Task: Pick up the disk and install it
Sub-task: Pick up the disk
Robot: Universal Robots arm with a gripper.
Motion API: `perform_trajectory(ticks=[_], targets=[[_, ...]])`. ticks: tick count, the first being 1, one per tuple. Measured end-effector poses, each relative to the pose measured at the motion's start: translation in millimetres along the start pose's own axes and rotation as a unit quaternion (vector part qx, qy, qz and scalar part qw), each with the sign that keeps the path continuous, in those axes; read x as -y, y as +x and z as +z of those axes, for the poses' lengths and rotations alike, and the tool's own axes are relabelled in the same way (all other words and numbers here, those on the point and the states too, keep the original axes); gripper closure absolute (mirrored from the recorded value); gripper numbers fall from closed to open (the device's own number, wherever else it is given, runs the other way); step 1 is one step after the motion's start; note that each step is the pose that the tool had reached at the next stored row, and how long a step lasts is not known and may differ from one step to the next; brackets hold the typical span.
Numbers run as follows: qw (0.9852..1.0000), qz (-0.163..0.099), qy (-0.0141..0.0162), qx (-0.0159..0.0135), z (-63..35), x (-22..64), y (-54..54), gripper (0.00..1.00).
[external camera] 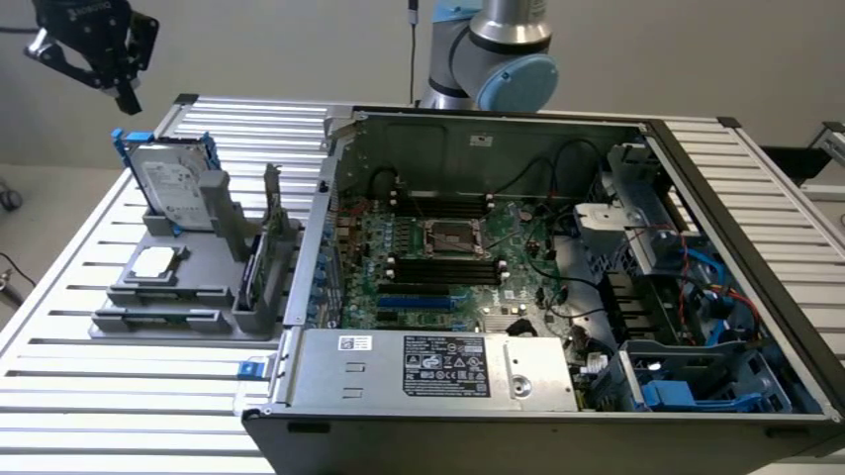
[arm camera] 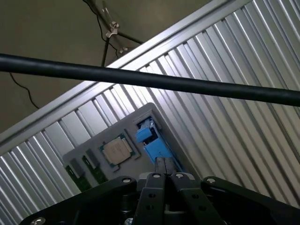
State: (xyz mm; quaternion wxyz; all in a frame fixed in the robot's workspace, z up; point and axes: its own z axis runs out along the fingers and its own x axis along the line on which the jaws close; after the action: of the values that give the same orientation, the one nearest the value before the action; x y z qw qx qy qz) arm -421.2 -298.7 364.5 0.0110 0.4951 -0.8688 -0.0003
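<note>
The disk (external camera: 176,183), a silver drive with a white label in a blue carrier, stands on edge in a grey rack (external camera: 165,297) at the exterior view's left. My gripper (external camera: 127,99) hangs high above and a little behind it, shut with nothing between its fingers. In the wrist view the two fingertips (arm camera: 160,165) press together, and the disk's blue carrier edge (arm camera: 151,140) shows just beyond them, far below.
A small square silver chip (external camera: 154,262) (arm camera: 117,151) lies on the grey rack. The open computer case (external camera: 555,257) fills the exterior view's right, with a silver power supply (external camera: 442,368) and blue bays (external camera: 687,391). A black cable (arm camera: 150,80) crosses the wrist view. Slatted aluminium table (external camera: 79,396).
</note>
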Motion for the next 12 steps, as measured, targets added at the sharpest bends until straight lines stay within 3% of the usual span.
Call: perform_trajectory(ticks=[6, 12], targets=[[0.9988, -0.049, 0.0005, -0.0008, 1.4, 0.0, 0.0, 0.89], [0.9951, -0.099, 0.0011, -0.0016, 2.9, 0.0, -0.1, 0.89]])
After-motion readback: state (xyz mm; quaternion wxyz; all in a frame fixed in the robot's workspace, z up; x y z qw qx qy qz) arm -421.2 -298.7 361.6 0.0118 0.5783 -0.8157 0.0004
